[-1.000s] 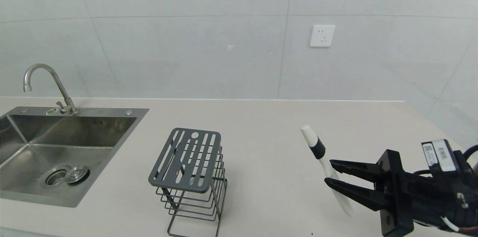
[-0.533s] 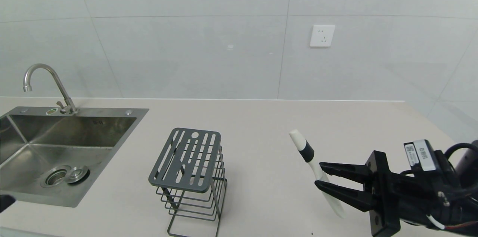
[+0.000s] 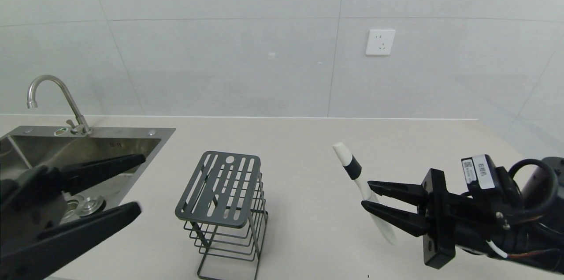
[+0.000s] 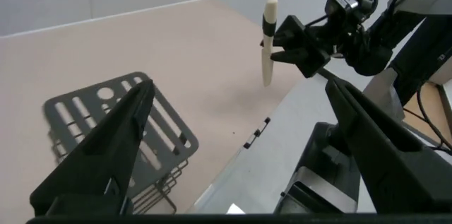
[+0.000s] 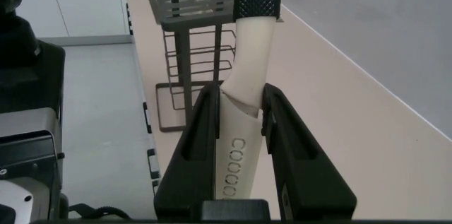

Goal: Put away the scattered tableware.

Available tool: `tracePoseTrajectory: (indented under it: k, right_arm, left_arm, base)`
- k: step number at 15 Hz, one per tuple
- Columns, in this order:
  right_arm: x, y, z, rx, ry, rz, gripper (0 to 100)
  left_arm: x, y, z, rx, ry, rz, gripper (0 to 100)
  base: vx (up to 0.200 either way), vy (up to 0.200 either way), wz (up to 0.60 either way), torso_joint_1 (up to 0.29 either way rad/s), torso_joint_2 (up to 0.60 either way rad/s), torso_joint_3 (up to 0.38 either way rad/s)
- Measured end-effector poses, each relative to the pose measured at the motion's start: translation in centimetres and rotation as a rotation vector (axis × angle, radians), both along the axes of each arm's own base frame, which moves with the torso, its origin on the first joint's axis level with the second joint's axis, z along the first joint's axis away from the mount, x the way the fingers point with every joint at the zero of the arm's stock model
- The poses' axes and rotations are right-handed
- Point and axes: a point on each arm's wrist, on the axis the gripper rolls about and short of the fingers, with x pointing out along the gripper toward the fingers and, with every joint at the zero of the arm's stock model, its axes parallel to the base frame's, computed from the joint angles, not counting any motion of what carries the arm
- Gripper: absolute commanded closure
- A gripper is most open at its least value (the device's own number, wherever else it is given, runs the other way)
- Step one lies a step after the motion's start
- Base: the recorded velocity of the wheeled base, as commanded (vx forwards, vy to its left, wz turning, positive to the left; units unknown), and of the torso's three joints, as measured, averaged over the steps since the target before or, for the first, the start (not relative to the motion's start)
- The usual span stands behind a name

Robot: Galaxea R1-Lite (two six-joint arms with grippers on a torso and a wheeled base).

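Well, starting at my left: the left gripper (image 3: 140, 184) hangs with its two black fingers spread wide and nothing between them. Behind it and partly hidden by it lies the stainless steel sink (image 3: 114, 132) with its curved chrome tap (image 3: 72, 106) at the wall side. Just to the right of that gripper's fingertips stands the dark grey wire rack with a slotted top plate (image 3: 220, 187), upright on the pale beige countertop (image 3: 308, 147), close to the gripper but not touching it.

Farther right, well apart from the rack, my right gripper (image 3: 367, 194) points toward the rack with its fingers clamped on the white knife with a black textured band (image 3: 352, 169). The grip sits on the white part just below the band. The knife is tilted, its banded end rising above the fingertips and leaning toward the wall, its pale blade running down below them toward the counter. The tip hangs clear above the surface. High on the tiled wall behind this gripper is a white square wall socket (image 3: 380, 42).
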Motion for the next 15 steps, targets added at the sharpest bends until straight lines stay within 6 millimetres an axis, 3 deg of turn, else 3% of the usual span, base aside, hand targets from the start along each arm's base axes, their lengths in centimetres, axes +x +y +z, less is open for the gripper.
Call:
tracePoseTrajectory:
  k: [3,9,15]
  right_arm:
    - [0.7,0.5,0.7,0.022,-0.031,0.002,100]
    - [1.0,0.6,0.8,0.027,-0.034,-0.002,100]
    - [2.3,1.8,1.5,0.07,-0.027,-0.022,100]
  left_arm:
    - [1.9,-2.9,0.0,0.024,0.051,-0.033,0]
    - [3.5,-8.2,-0.3,-0.012,-0.016,-0.112,0]
    - [4.7,-11.2,-1.4,-0.046,-0.055,-0.123,0]
  base:
    - [0.0,0.0,0.0,0.0,0.0,0.0]
    - [0.0,0.0,0.0,0.0,0.0,0.0]
    - [0.0,0.0,0.0,0.0,0.0,0.0]
